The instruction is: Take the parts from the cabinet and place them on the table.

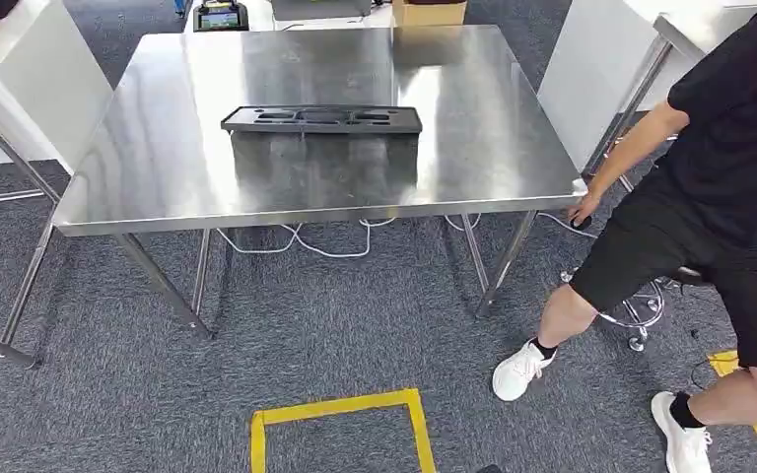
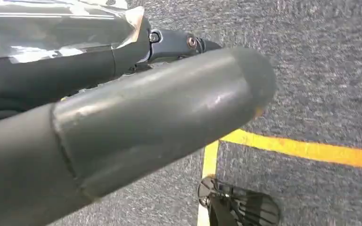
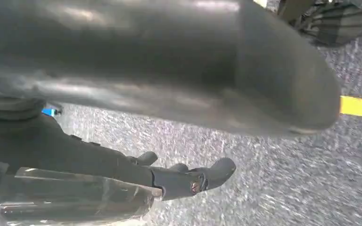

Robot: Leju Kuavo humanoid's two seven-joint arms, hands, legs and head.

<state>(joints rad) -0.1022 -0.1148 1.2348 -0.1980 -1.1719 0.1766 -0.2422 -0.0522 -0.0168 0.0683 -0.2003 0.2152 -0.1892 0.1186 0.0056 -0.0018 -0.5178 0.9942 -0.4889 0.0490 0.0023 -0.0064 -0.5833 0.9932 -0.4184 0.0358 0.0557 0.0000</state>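
The robot is facing a shiny stainless-steel table (image 1: 207, 182) with splayed legs, standing on grey carpet (image 1: 355, 325). A flat black moulded tray with shaped recesses (image 1: 321, 119) is lying near the middle of the tabletop, its long side turned toward the robot; whether this is one of the parts or a holder for them is not something the pictures are settling. No cabinet is appearing in front of the robot.

Both arms are hanging down. In the left wrist view the left hand (image 2: 122, 122) is pointing at the carpet, its thick grey thumb lying straight and a darker finger extending beside it, with nothing between them — it is holding nothing and looking relaxed. In the right wrist view the right hand (image 3: 169, 94) is hanging the same way, fingers loosely extended over the carpet, empty. Yellow floor tape (image 1: 340, 414) is marking a box just ahead of the robot's feet.

A person in black shirt and shorts (image 1: 720, 187) is sitting just beside the table's right corner, one hand reaching toward something dark under the table edge.

Judging from this, the robot is between trips: nothing in hand, table in front. The next move is likely calling for a turn and walk toward the cabinet, keeping well away from the sitting person, before any reach can begin.
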